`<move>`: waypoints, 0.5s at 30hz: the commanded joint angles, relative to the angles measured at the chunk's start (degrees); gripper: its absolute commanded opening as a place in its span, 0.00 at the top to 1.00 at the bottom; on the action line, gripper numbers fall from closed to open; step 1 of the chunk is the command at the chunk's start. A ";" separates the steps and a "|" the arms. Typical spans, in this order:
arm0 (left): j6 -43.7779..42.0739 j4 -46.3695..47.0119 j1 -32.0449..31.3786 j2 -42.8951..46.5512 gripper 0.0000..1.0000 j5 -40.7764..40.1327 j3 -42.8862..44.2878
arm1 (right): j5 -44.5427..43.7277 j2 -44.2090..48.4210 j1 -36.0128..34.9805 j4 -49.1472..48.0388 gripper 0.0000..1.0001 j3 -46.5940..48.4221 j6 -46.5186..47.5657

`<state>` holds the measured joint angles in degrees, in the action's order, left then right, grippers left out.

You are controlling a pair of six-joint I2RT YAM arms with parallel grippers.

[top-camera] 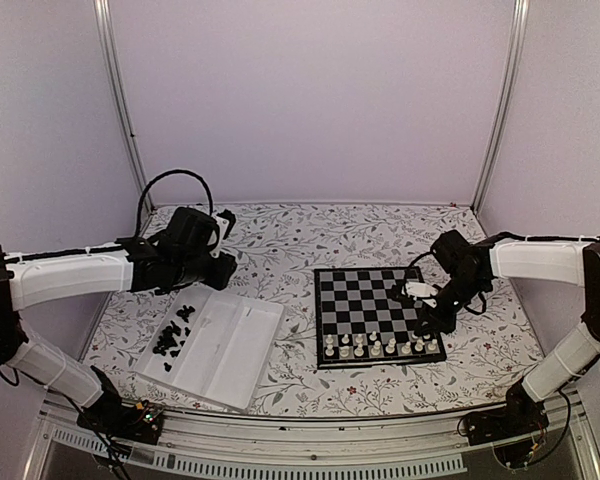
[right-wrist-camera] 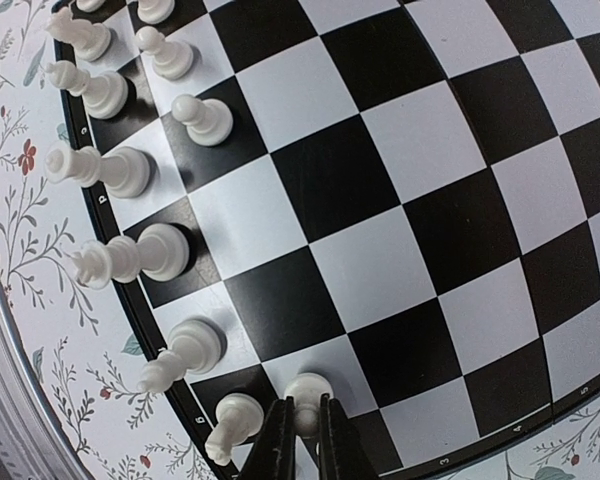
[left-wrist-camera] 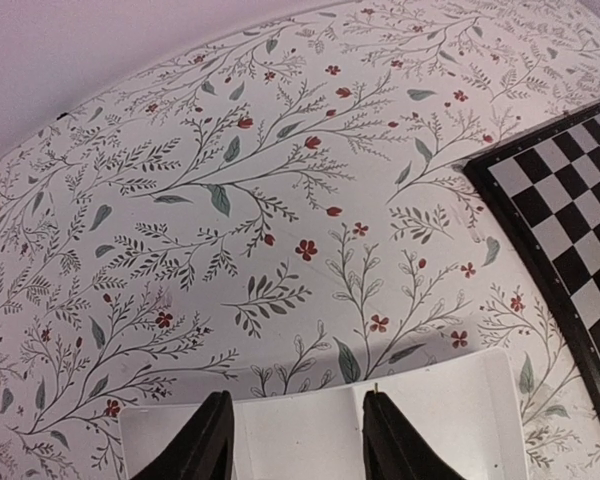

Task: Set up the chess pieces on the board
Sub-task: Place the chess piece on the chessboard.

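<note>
Right end effector (right-wrist-camera: 306, 406) pinching half-hidden white pawn (right-wrist-camera: 308, 384), board (right-wrist-camera: 330, 180) edges cropped

- A tabletop (top-camera: 280, 240) with a white surface printed all over with grey-green leafy sprigs and small red flowers
- A flat square board (top-camera: 361, 300) with black and silver-grey checks and a thin black border lies on the right half, its sides roughly parallel to the near edge
- A white rectangular tray (top-camera: 238, 342) divided into long compartments lies on the left half, turned at an angle, near the board without touching it
</note>
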<state>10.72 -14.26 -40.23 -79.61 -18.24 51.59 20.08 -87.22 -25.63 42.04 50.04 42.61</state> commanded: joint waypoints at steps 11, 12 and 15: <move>0.19 -0.84 -0.03 -1.07 0.54 0.67 1.83 | 2.16 0.30 -0.49 1.98 0.73 0.86 0.80; 0.18 -0.96 -0.03 -1.00 0.53 0.62 1.92 | 2.86 0.90 -0.48 2.68 0.71 1.46 0.96; 0.54 -2.56 -0.03 -0.94 0.53 0.86 2.86 | 4.17 2.39 -0.50 5.04 0.69 4.50 1.04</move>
<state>10.74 -14.76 -40.23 -80.27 -18.22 52.23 21.26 -87.33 -25.82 43.66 50.43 43.31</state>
